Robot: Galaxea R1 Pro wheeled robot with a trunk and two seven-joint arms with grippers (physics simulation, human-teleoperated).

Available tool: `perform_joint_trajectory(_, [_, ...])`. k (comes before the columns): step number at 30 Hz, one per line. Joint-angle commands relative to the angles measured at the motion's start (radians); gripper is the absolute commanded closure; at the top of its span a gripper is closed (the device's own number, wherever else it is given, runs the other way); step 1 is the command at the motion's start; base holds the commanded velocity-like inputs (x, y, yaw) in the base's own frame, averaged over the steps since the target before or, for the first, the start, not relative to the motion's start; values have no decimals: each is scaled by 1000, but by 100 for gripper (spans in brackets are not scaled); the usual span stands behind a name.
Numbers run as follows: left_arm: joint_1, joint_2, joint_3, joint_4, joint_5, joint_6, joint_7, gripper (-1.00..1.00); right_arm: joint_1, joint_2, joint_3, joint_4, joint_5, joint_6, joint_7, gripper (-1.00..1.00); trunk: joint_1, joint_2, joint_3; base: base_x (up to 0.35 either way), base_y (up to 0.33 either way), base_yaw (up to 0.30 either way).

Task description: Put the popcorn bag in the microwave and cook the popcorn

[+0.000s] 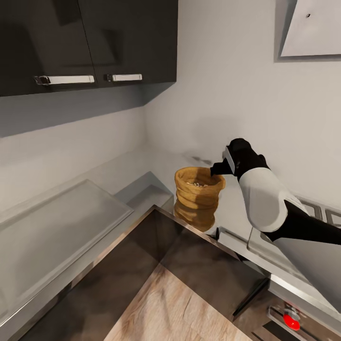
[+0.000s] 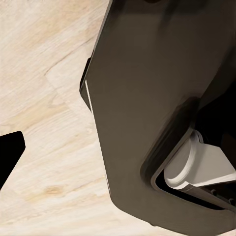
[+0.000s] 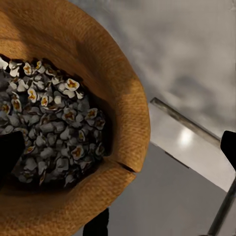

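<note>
Head view, step: picking up the popcorn bag (image 1: 199,196); the lift and the carry to the microwave are not yet done.
Head view, bag place: upright on the bench (image 1: 142,170), in the corner by the wall, mouth and long axis pointing up.
Head view, right gripper (image 1: 219,169): at the bag's rolled rim, on the side toward the hob.
Left wrist view, left gripper: hangs over wood floor (image 2: 44,98) beside the robot's dark body; finger state cannot be told.
Right wrist view, popcorn (image 3: 49,128): heaped inside the bag's mouth.
Right wrist view, fingers: parted, apparently straddling the rim, not yet clamped.
Next move: I judge it needs the fingers closed on the rim, then a straight lift.
</note>
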Motion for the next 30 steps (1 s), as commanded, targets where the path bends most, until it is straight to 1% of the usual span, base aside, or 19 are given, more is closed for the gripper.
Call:
perform_joint_trajectory(1, [0, 0, 1, -1, 2, -2, 3, -100, 7, 1, -6, -1, 10, -29, 10, -100, 0, -1, -1, 0, 0, 0])
perform_joint_trajectory(3, [0, 0, 1, -2, 2, -2, 3, -100, 20, 2, -7, -1, 7, -57, 10, -100, 0, -1, -1, 0, 0, 0])
perform_joint_trajectory(5, [0, 0, 1, -1, 2, -2, 3, -100, 36, 2, -8, -2, -2, -97, 10, -100, 0, -1, -1, 0, 0, 0])
perform_joint_trajectory(6, [0, 0, 1, -1, 2, -2, 3, -100, 46, 2, -8, -1, -6, -130, 9, -100, 0, -1, -1, 0, 0, 0])
perform_joint_trajectory(9, [0, 0, 1, -1, 2, -2, 3, -100, 72, 2, -8, 0, -10, -179, 6, -100, 0, -1, -1, 0, 0, 0])
perform_joint_trajectory(16, [0, 0, 1, -1, 2, -2, 3, -100, 84, -2, -9, 0, -11, -191, 0, -100, 0, -1, -1, 0, 0, 0])
perform_joint_trajectory(17, [0, 0, 1, -2, 2, -2, 3, -100, 84, -5, -9, 0, -11, -191, 0, -100, 0, -1, -1, 0, 0, 0])
perform_joint_trajectory(19, [0, -1, 1, -2, 3, -1, 4, -100, 85, -23, -9, 1, -11, -191, 1, -100, 0, -1, -1, 0, 0, 0])
perform_joint_trajectory(21, [0, -1, 1, -2, 4, -1, 4, -100, 85, -30, -10, 1, -11, -189, 1, -100, 0, -1, -1, 0, 0, 0])
perform_joint_trajectory(24, [0, -1, 1, -2, 4, -2, 4, -100, 89, -33, -11, 2, -11, -188, 1, -100, 0, -1, -1, 2, 0, 0])
perform_joint_trajectory(26, [0, 0, 1, -2, 3, -2, 4, -100, 110, -34, -11, 2, -11, -188, 1, -100, 0, -1, -1, 42, 0, 0])
perform_joint_trajectory(30, [0, 0, 1, -1, 4, -2, 4, -100, 118, -33, -10, 3, -12, -183, 1, -100, 0, -1, -1, 11, 0, 0])
